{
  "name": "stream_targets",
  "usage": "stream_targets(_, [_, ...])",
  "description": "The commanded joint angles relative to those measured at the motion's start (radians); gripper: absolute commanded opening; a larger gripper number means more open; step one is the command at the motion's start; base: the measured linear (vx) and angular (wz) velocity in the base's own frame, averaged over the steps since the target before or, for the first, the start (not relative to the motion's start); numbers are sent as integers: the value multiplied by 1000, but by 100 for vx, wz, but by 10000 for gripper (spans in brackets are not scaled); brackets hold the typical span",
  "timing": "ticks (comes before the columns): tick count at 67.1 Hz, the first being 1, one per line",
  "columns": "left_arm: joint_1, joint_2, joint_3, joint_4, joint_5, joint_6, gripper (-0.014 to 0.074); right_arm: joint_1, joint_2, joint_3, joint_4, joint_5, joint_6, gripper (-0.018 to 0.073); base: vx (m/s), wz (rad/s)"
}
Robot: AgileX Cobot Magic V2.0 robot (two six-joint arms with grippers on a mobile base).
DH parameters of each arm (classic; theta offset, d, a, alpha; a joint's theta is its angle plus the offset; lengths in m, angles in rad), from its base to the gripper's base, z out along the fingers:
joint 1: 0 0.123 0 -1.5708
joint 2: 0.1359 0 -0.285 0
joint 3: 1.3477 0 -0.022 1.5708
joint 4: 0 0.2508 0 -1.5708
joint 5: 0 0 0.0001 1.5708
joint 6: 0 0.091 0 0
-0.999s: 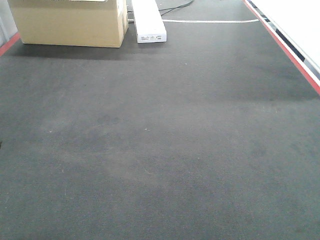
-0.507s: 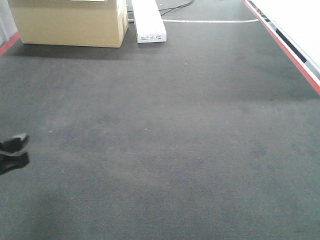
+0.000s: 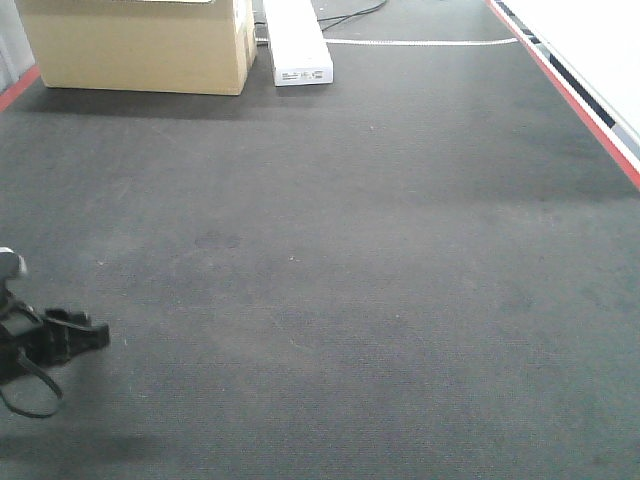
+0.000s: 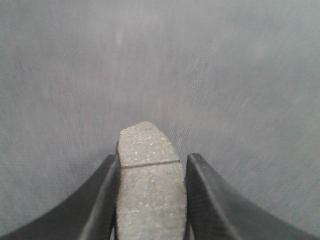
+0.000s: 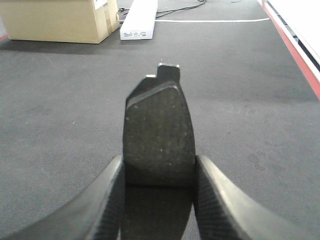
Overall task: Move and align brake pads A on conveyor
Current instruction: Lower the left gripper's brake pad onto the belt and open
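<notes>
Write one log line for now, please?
left gripper: shut on brake pad | right gripper: shut on second brake pad | conveyor: no pads laid yet

Conveyor [image 3: 350, 250] dark charcoal, finely ribbed, red-edged. Cardboard box [image 3: 140, 45] tan; long case [image 3: 297, 40] white. Left-held brake pad [image 4: 150, 185] speckled grey, dark groove; right-held pad [image 5: 159, 135] near-black, perhaps faintly dotted.

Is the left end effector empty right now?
No, the left end effector grips a grey brake pad with a groove across it.
</notes>
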Motion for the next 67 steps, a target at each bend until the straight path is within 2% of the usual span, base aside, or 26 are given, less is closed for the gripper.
stream_targets(1, [0, 26, -32, 1, -73, -1, 60, -1, 12, -28, -15, -98, -3, -4, 0, 0])
stream_targets(16, [-10, 57, -47, 1, 17, 0, 155, -1, 12, -28, -15, -98, -3, -4, 0, 0])
stream_targets(28, [-39, 57, -96, 81, 139, 0, 319, -1, 12, -28, -15, -98, -3, -4, 0, 0])
stream_targets(41, [-40, 57, -120, 86, 234, -1, 460, -1, 12, -28, -15, -98, -3, -4, 0, 0])
stream_targets(53, [-40, 36, -120, 83, 281, -13, 472, -1, 12, -28, -15, -98, -3, -4, 0, 0])
stream_targets(67, [-40, -133, -120, 83, 328, -13, 433, -1, 12, -28, -15, -98, -3, -4, 0, 0])
